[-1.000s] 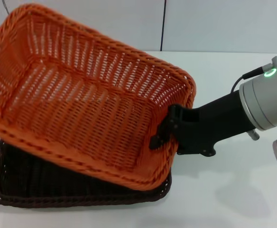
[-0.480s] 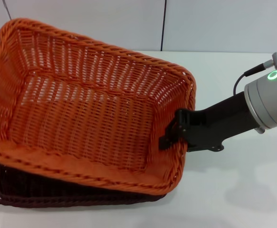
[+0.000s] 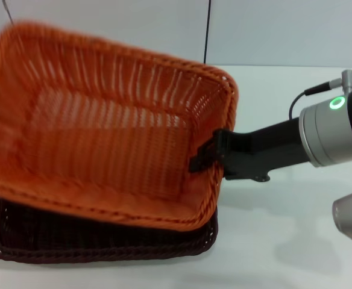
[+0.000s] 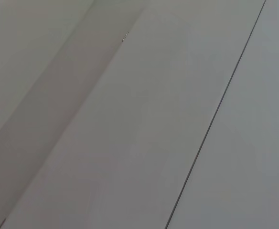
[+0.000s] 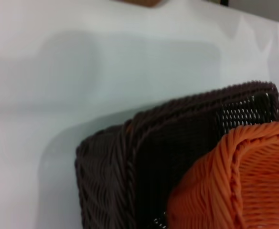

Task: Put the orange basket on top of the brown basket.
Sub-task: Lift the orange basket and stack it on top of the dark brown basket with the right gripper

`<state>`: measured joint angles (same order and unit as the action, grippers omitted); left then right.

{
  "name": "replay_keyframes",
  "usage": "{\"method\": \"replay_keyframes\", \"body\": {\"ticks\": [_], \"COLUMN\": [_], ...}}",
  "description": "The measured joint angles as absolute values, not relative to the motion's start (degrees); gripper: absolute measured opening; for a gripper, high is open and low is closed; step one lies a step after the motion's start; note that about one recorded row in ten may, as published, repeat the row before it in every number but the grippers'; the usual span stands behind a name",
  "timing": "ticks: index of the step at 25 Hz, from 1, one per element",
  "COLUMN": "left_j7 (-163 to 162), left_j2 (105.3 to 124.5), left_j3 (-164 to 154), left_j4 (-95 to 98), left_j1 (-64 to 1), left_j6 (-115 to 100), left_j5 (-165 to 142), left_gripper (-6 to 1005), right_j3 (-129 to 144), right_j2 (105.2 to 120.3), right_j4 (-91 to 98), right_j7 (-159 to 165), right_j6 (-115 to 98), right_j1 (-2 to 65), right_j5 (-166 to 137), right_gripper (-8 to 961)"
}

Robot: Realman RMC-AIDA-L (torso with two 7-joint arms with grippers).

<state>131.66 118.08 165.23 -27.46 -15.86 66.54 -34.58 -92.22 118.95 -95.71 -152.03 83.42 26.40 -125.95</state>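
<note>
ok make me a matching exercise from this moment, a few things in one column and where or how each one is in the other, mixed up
Things:
1. orange basket
2. brown basket
3. right claw
4. table

States:
A. lying flat on the table, mostly covered from above
B. clamped on a basket's right-hand rim
C. white, bare to the right of the baskets
D. tilted, held above the other basket

Pairs: 1-D, 2-A, 3-B, 4-C

The left claw is not in view.
</note>
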Motion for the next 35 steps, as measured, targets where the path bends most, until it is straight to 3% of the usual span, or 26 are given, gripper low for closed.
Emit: {"method": "replay_keyframes", "body": {"ticks": [3,9,15,24,32,35], "left_j7": [131.7,131.7,131.6,131.5,131.3,131.3], "left_j2": [118.03,117.93,117.94,118.06,118.02,118.02], "left_j3": [165.2,165.2,165.2,165.2,165.2,165.2], "left_j4": [-27.4,-27.4,-27.4,-26.6,-26.2,-26.2], "left_j1": [-15.8,-15.8,-15.8,-14.8,-14.6,-14.6], "left_j6": [67.0,68.1,68.8,70.8,71.0,71.0], "left_j5": [-34.6,-34.6,-34.0,-33.1,-33.1,-33.1], "left_gripper": [860,860,860,860,860,860], "right_j3": [-91.6,-91.6,-91.0,-85.9,-87.0,-88.2], "right_j2": [118.93,118.71,118.91,118.96,118.7,118.78], "right_j4": [-96.0,-97.4,-97.9,-99.0,-99.4,-101.6], "right_j7": [-150.6,-149.2,-148.6,-152.3,-154.7,-154.5], "right_j6": [83.1,84.8,85.7,73.3,75.6,77.7], "right_j1": [26.1,26.1,26.4,20.7,19.6,18.2], "right_j5": [-125.8,-122.1,-123.4,-123.2,-119.4,-118.6], "right_gripper": [133,295,302,380,494,494]}}
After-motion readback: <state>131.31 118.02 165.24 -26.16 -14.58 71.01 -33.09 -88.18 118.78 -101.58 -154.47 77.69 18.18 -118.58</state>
